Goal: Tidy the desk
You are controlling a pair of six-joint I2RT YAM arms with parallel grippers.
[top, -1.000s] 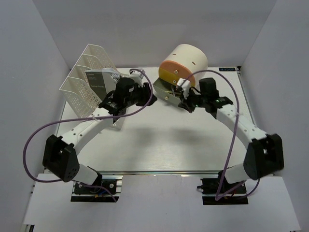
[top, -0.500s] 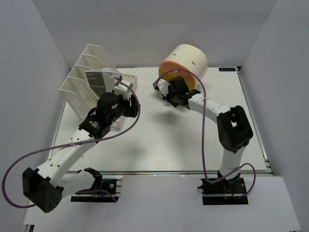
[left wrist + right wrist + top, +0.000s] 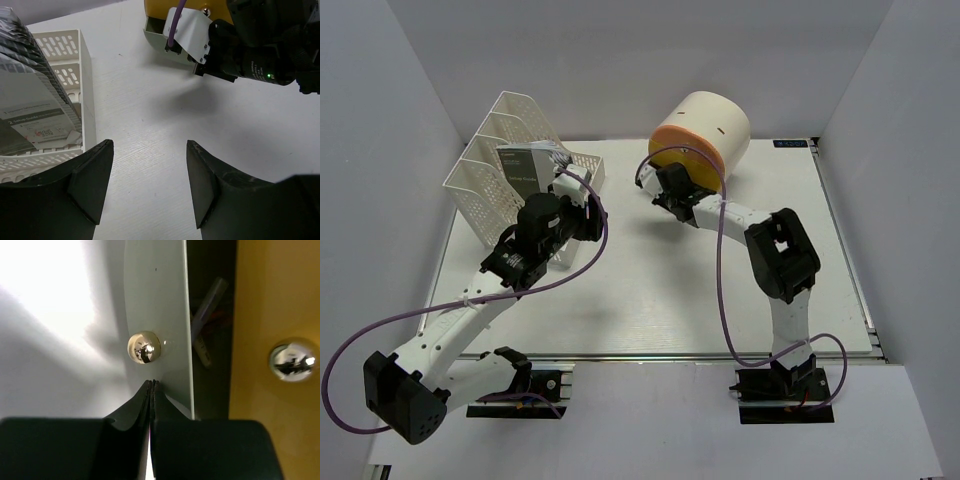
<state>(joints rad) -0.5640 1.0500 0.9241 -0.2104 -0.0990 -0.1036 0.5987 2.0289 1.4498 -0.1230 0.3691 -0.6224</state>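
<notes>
The white desk [image 3: 650, 290] holds a cream drawer unit [image 3: 705, 125] at the back. My right gripper [image 3: 652, 186] is shut and empty. In the right wrist view its tips [image 3: 151, 384] sit just below the chrome knob [image 3: 144, 347] of a grey drawer front [image 3: 170, 300]. That drawer stands slightly out, and pens [image 3: 207, 315] show in the gap beside the yellow front [image 3: 270, 300]. My left gripper [image 3: 592, 215] hangs open and empty over bare desk [image 3: 150, 142], between the rack and the drawer unit.
A white mesh file rack [image 3: 495, 170] with booklets [image 3: 35, 115] stands at the back left, close to my left gripper. The right arm's wrist [image 3: 260, 45] and its purple cable lie across the drawer unit's foot. Grey walls enclose the desk.
The grey drawer sticks out far less than a second ago. My right gripper has moved in against its front. My left gripper has drawn back left toward the rack.
</notes>
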